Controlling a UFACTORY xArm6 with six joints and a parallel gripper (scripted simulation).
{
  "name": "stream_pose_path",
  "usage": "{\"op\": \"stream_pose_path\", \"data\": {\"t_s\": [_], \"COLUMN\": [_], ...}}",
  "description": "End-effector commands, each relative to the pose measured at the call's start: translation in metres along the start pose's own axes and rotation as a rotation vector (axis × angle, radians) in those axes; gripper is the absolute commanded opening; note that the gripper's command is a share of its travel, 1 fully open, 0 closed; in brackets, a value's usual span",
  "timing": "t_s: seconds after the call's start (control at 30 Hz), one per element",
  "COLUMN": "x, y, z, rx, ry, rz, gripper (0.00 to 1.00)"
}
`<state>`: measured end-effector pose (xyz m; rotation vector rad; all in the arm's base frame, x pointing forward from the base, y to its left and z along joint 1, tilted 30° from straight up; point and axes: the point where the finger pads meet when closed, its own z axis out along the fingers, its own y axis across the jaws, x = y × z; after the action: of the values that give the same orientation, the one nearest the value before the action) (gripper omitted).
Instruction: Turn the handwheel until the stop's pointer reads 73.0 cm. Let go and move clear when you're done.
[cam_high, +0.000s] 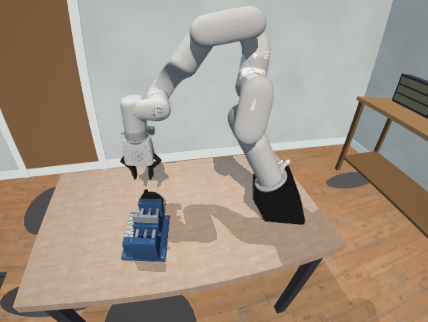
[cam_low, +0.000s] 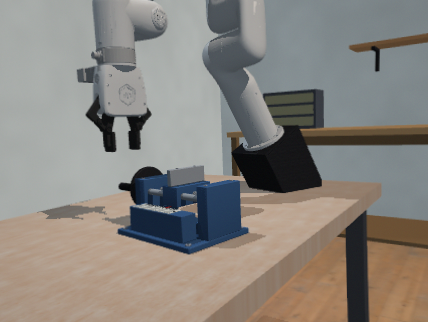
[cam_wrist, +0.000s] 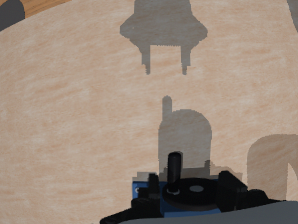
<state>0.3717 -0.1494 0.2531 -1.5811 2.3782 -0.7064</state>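
1. Wooden table (cam_high: 310, 235) in a room with a pale wall, a brown door and plank flooring carries the whole setup; a side shelf (cam_high: 390, 107) stands well apart to one side.
2. Task object: a blue stop fixture (cam_low: 215, 210) sits on the table top, away from the arm's black base (cam_high: 287, 210). Its black handwheel (cam_low: 145, 176) is at the end facing the wall, with a crank knob (cam_low: 125, 187) projecting outward. A grey stop block (cam_low: 186, 175) rides on the guide rods.
3. A white scale strip (cam_low: 161, 208) runs along the fixture's side. Its figures are too small to read, so the pointer value cannot be confirmed.
4. End effector: the gripper (cam_low: 120, 141) hangs above the handwheel end, clear of it, fingers pointing down. Its fingers are partly spread and nothing is between them.
5. In the wrist view the handwheel (cam_wrist: 193, 192) and its knob (cam_wrist: 174, 163) lie at the bottom edge of the frame, almost under the gripper body.
6. Step in hand, by judgement: the approach to the handwheel. No turning contact is established.
7. Next move calls for lowering the fingers astride the crank knob, pinching it, then cranking the wheel around its axis while the scale is checked.
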Motion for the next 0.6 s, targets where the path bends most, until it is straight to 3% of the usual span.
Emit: {"op": "stream_pose_path", "data": {"t_s": [0.0, 0.3, 0.57], "x": [0.0, 0.0, 0.0], "y": [-0.001, -0.002, -0.002], "z": [-0.001, 0.021, 0.021], "rx": [0.004, 0.004, 0.004], "ry": [0.0, 0.0, 0.0], "rz": [0.001, 0.001, 0.001], "gripper": [0.57, 0.57, 0.57]}}
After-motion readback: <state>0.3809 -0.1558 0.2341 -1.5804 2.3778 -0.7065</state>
